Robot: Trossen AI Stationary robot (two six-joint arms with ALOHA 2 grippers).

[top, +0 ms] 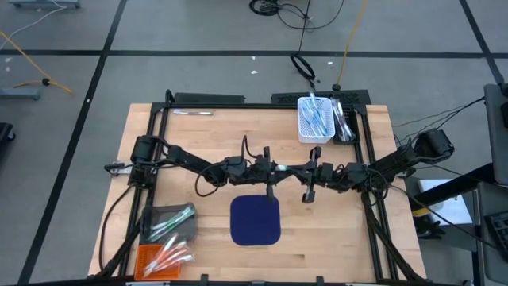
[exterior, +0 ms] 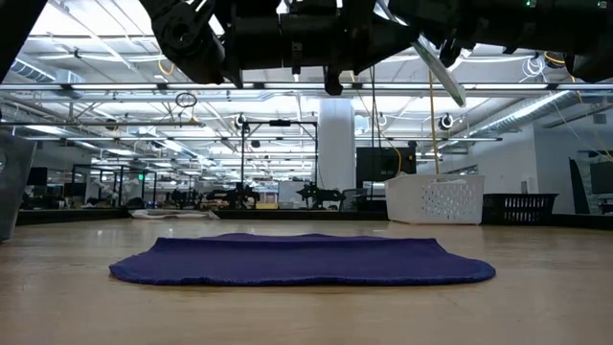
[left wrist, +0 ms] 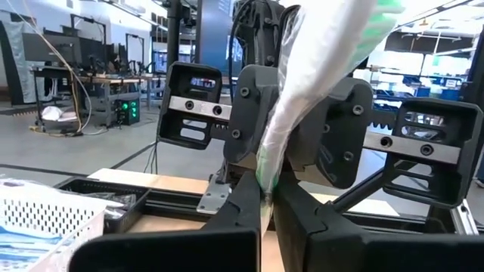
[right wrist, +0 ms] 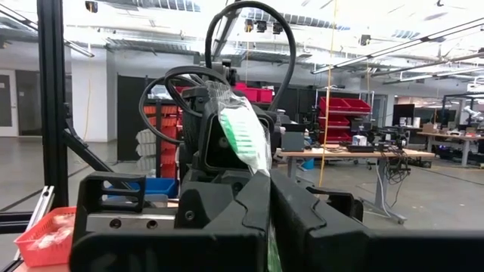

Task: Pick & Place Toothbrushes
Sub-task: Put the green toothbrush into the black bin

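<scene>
Above the navy mat (top: 255, 220), both grippers meet at 1 wrapped green toothbrush (left wrist: 302, 98). The left gripper (left wrist: 266, 198) pinches one end of it, the right gripper (right wrist: 268, 198) pinches the other.

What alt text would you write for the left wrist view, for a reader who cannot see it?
The left gripper is shut on a green toothbrush in a clear wrapper, held up directly before the right gripper's dark body. A white basket sits at the table's edge, a workshop behind.

One navy mat (top: 255, 220) lay at lower centre; four containers showed: white basket (top: 314, 119), black basket, grey tray (top: 168, 222), orange tray (top: 151, 260).
</scene>
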